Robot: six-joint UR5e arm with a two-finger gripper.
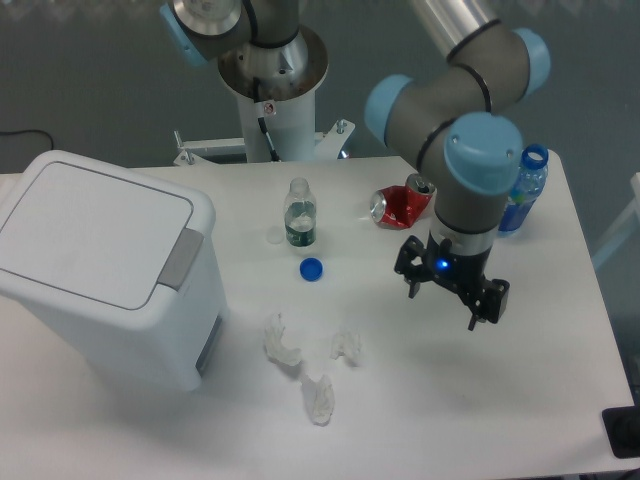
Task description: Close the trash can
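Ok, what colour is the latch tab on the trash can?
Grey, on the white trash can; the latch tab shows clearly in the fixed camera.

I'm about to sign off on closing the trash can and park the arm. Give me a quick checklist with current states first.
1. Lid of the trash can flat down: ok, no gap visible.
2. Grey latch tab engaged: cannot tell.
3. Gripper empty: ok, fingers apart, nothing between them.
4. Gripper away from the bin: ok, it hangs over bare table on the far side.
5. Nearby clutter: crushed red can and blue water bottle sit close behind the arm; check clearance.
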